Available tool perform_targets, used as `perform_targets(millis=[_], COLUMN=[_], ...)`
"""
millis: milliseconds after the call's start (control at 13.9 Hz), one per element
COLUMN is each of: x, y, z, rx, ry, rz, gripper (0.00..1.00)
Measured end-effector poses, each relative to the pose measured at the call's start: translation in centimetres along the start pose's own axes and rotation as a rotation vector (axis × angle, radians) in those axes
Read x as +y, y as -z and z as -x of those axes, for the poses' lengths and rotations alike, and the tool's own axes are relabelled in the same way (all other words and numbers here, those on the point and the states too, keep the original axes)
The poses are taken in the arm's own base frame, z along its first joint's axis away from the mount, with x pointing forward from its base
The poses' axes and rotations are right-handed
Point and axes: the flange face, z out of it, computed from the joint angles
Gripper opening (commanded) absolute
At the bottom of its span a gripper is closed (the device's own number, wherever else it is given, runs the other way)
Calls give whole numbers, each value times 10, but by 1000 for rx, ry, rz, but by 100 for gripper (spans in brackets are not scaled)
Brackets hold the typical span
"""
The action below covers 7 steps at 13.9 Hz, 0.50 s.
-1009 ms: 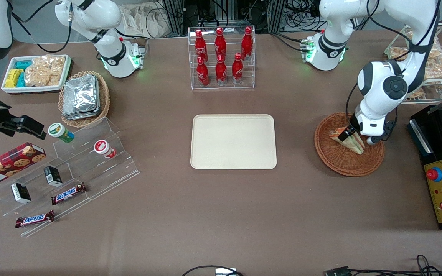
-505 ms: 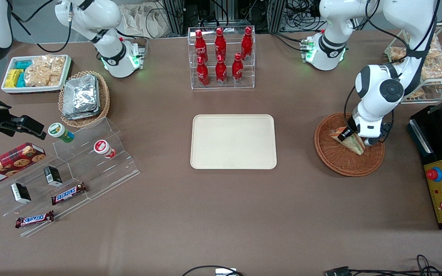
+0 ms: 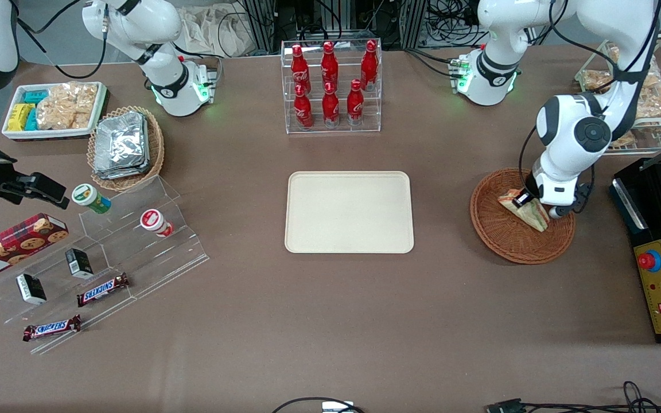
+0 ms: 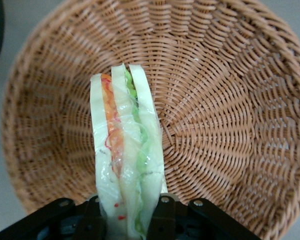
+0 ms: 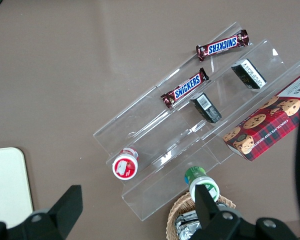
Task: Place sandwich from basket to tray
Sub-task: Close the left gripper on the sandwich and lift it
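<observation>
**Sandwich gripped in the basket**

While SNICKERS bars (image 3: pixel 103 289) and a WALKERS cookie box (image 3: pixel 11 245) lie toward the parked arm's end, the front view shows the gripper (image 3: pixel 528 201) over the basket (image 3: pixel 502 244), wrist bent downward, well apart from the tray (image 3: pixel 349 212).

At the wrist, its fingers (image 4: pixel 162 215) clamp the sandwich (image 4: pixel 126 150), whose long axis runs straight out from the gripper across the basket floor.

Sandwich (image 3: pixel 524 210): triangular wedge, pale bread, orange and green filling, clear wrap, standing on edge inside the basket (image 3: pixel 502 238), clamped at one end between the gripper (image 4: pixel 126 220) fingers (image 4: pixel 162 215). Basket: round, reddish-brown wicker, on the worktop toward the working arm's end from the tray (image 3: pixel 349 212). Tray: flat cream rectangle, bare.
</observation>
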Motion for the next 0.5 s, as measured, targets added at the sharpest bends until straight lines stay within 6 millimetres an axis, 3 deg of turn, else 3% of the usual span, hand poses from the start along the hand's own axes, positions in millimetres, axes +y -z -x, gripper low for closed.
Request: perform_targets(millis=[505], x=[15], y=[122], z=[-17], rx=[-30], ry=[-294], rz=[-63], gripper=[19])
